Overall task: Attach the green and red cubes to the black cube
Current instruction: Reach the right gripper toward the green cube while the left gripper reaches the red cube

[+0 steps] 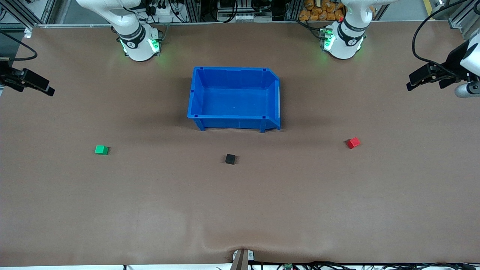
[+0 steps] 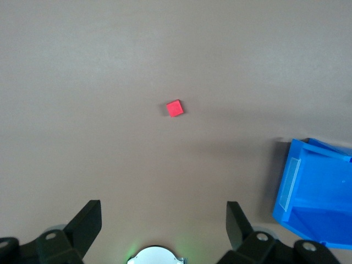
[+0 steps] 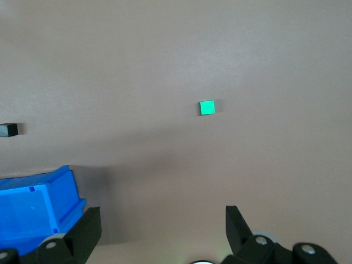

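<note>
The black cube (image 1: 230,159) sits on the brown table, nearer to the front camera than the blue bin. Toward the right arm's end lies the green cube (image 1: 101,150) (image 3: 207,107), and the red cube (image 1: 353,142) (image 2: 175,108) lies toward the left arm's end. All three stand well apart. My left gripper (image 1: 425,85) (image 2: 163,209) hangs open and empty, high over the table's edge at its own end. At the other end, my right gripper (image 1: 35,90) (image 3: 163,214) is likewise open, empty and high. The right wrist view also catches the black cube (image 3: 8,130) at its edge.
An empty blue bin (image 1: 232,69) (image 2: 308,165) (image 3: 60,181) stands at the middle of the table, between the arms' bases and the black cube. The brown mat is smooth near the front edge (image 1: 240,243).
</note>
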Controlling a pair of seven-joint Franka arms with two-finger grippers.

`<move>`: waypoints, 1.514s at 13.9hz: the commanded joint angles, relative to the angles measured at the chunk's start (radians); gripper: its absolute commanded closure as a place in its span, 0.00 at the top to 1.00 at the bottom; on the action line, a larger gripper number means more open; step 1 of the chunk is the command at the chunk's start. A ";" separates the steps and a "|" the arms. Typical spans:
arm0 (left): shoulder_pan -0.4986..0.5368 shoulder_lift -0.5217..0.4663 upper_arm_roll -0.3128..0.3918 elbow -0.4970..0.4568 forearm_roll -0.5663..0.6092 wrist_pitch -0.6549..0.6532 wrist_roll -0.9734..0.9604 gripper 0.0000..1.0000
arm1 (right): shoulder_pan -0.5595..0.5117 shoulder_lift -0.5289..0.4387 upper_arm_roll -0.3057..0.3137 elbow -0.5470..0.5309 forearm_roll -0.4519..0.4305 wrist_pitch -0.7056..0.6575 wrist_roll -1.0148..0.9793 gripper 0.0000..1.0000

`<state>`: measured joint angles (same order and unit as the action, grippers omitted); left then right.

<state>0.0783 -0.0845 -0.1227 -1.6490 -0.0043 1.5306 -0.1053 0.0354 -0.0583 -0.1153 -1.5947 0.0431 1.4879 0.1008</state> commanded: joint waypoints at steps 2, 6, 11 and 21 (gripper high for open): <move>0.005 0.011 -0.011 0.032 -0.003 -0.044 0.018 1.00 | -0.031 -0.002 0.008 0.004 -0.017 -0.034 -0.029 1.00; 0.003 0.026 -0.012 0.048 0.015 -0.058 0.010 1.00 | -0.026 0.000 0.011 0.004 -0.015 -0.037 -0.027 1.00; 0.005 0.039 -0.012 0.043 0.060 -0.060 0.021 1.00 | -0.035 0.031 0.009 0.002 -0.002 -0.031 -0.030 1.00; 0.003 0.039 -0.031 -0.006 0.061 -0.047 0.012 1.00 | -0.104 0.261 0.009 0.012 0.086 0.087 -0.623 1.00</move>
<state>0.0780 -0.0477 -0.1469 -1.6404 0.0368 1.4867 -0.0994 -0.0549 0.1490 -0.1181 -1.6060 0.1084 1.5494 -0.4119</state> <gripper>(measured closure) 0.000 0.000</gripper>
